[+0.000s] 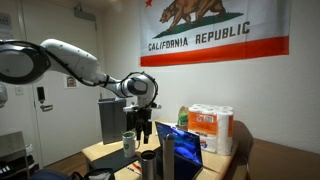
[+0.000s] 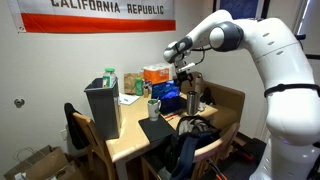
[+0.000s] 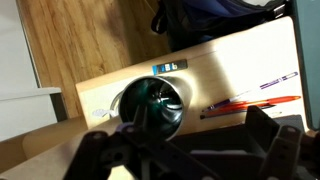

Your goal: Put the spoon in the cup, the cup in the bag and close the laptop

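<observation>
Zero steps look finished: cup (image 3: 150, 105) sits on the surface (image 3: 230, 70) under the claw (image 1: 143, 128), outside the bag (image 2: 103, 107); laptop (image 1: 182, 143) lid up; no spoon made out. Claw spread or pinching: spread.

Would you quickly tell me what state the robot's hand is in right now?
Hand: wide open; its fingers show apart in the wrist view.
</observation>
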{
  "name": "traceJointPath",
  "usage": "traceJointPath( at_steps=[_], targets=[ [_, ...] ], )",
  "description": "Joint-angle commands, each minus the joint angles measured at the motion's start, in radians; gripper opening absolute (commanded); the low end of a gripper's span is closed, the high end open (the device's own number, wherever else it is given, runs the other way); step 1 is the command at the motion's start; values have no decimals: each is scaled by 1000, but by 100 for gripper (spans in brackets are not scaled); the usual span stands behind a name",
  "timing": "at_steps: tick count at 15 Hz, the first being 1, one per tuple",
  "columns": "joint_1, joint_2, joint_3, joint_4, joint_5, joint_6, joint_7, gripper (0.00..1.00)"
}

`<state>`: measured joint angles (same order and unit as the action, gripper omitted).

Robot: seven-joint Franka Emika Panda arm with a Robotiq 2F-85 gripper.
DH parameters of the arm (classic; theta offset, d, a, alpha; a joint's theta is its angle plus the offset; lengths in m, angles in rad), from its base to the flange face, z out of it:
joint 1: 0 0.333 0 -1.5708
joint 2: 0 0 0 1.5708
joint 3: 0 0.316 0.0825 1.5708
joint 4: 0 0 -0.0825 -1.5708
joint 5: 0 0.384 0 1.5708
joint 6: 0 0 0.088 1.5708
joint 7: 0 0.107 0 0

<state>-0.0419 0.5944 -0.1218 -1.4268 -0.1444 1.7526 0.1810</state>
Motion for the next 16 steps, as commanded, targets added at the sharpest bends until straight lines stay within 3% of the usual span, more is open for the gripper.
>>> traceJointPath(
  at_steps=[1, 12, 13, 16],
  targets=[
    [2, -89, -3, -199, -29, 147, 7, 100],
    [-10, -152, -17, -403, -26, 395, -4, 100],
    [-10, -156, -19, -412, -28, 405, -3, 81],
    [-13, -165, -24, -436, -27, 430, -2, 58]
  ],
)
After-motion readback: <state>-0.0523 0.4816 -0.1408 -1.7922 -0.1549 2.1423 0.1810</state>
